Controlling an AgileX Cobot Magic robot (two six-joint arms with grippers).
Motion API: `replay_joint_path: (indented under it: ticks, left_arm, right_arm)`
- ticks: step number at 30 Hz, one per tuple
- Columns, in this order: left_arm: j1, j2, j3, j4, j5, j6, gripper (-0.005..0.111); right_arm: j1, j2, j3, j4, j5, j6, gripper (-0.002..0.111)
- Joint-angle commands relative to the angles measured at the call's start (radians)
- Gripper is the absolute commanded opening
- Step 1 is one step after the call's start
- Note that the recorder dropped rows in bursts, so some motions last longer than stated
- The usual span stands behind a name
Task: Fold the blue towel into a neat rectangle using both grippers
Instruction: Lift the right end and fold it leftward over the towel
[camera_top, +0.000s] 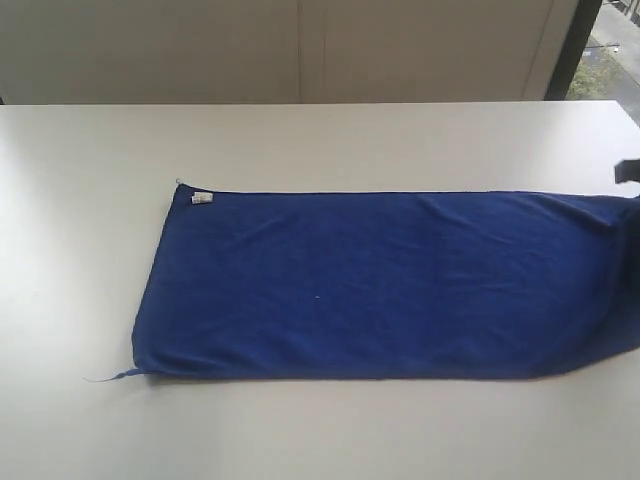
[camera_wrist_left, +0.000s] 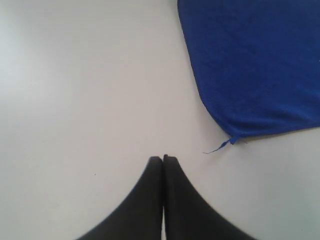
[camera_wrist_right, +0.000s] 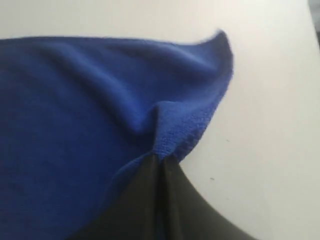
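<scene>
The blue towel (camera_top: 380, 285) lies spread lengthwise across the white table, its small white label (camera_top: 201, 198) at the far left corner. Its right end runs off the exterior view's right edge and is lifted slightly. In the right wrist view my right gripper (camera_wrist_right: 161, 159) is shut on the blue towel (camera_wrist_right: 75, 125), pinching a raised edge fold. My left gripper (camera_wrist_left: 163, 159) is shut with nothing in it, hovering over bare table a short way from the towel's near left corner (camera_wrist_left: 232, 140), where a loose thread sticks out. The left gripper itself is out of the exterior view.
The white table (camera_top: 90, 150) stretches around the towel, with a pale wall behind it and a window strip (camera_top: 610, 50) at the far right. A small black part of the right arm (camera_top: 627, 171) shows at the right edge.
</scene>
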Motion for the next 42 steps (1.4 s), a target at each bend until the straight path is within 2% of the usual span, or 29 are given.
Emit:
replay_joint_path:
  ticks: [1,14,24,31,42]
  left_arm:
    - [0.003,-0.007,0.002,-0.011,0.007,0.001,0.000]
    - [0.003,-0.007,0.002,-0.011,0.007,0.001,0.000]
    - [0.003,-0.007,0.002,-0.011,0.007,0.001,0.000]
    - [0.003,-0.007,0.002,-0.011,0.007,0.001,0.000]
    - [0.003,-0.007,0.002,-0.011,0.007,0.001,0.000]
  right_arm:
    - [0.129,-0.109,-0.035,0.012,0.056,0.035,0.000]
    - [0.606,-0.234,-0.094,0.031,0.109,0.147,0.000]
    - [0.908,-0.078,-0.277,0.048,0.069,0.181,0.000]
    - [1.002,0.092,-0.417,0.048,0.048,0.186,0.000]
    - [1.079,0.341,-0.508,0.078,-0.079,0.191,0.000]
